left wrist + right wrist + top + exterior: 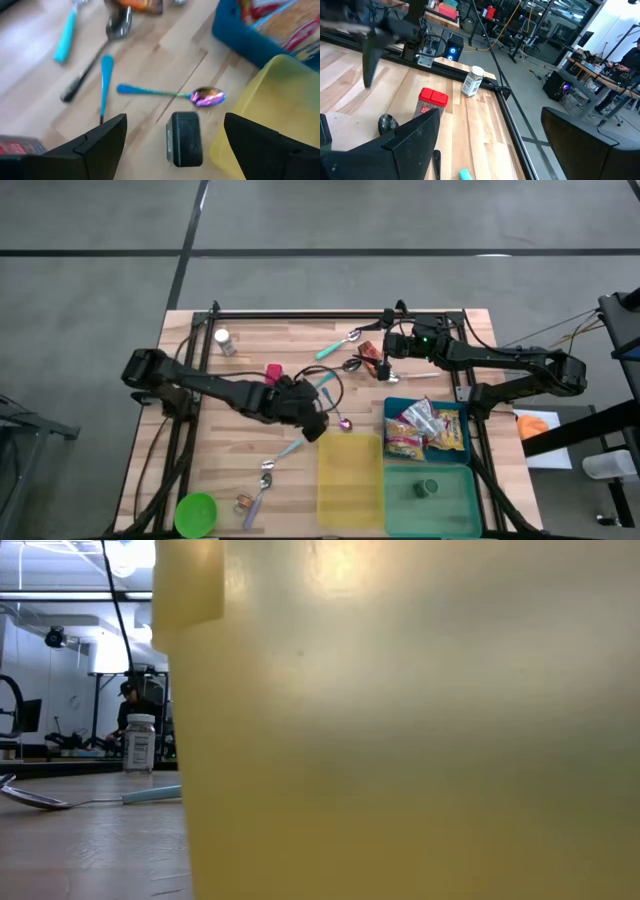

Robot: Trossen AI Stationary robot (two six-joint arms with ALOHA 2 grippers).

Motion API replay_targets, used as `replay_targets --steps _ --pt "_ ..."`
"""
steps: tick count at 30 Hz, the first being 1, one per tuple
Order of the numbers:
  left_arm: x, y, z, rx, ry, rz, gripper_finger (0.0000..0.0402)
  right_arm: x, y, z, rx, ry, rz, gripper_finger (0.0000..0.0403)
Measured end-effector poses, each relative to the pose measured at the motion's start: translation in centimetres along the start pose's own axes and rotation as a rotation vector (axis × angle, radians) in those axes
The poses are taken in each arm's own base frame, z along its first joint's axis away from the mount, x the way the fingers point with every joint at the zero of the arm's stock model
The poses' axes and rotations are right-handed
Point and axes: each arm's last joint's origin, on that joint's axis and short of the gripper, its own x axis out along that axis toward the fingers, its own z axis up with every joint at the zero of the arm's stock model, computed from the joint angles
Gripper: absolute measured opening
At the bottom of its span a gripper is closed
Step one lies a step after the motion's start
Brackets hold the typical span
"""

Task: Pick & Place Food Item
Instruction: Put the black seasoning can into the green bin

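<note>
Several food packets (425,430) lie in the blue bin (455,412) at the right, and their edge (280,20) shows in the left wrist view. A brown packet (370,350) lies on the wood by my right gripper (385,368), which hovers open and empty at the far middle. My left gripper (312,422) hangs open above the table's centre, beside the yellow bin (350,478). Below it, between its fingers in the wrist view, a small black block (185,139) lies on the wood, apart from them. A rainbow spoon (207,96) lies just beyond.
A green bin (432,498) stands near the right front, a green bowl (196,513) at the left front. Spoons (268,470) lie scattered. A white bottle (224,341) and a red container (273,372) stand at the far left. The yellow bin's wall (400,720) fills the low view.
</note>
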Motion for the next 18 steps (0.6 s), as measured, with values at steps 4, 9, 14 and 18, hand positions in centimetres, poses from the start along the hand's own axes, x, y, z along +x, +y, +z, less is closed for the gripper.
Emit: replay_targets --steps 4,9,14,18 --pt "-2.4 -0.3 -0.8 0.034 -0.116 0.005 0.0337 0.0 0.0 0.0 0.0 0.0 0.0 0.0345" --pt "-4.9 0.6 -2.0 0.089 -0.25 -0.066 0.0337 0.0 0.0 0.0 0.0 0.0 0.0 0.0345" --pt "-6.4 2.9 -3.0 0.192 -0.387 -0.231 0.0337 0.0 0.0 0.0 0.0 0.0 0.0 0.0345" --pt "-7.1 5.5 -3.6 0.27 -0.497 -0.396 0.0337 0.0 0.0 0.0 0.0 0.0 0.0 0.0345"
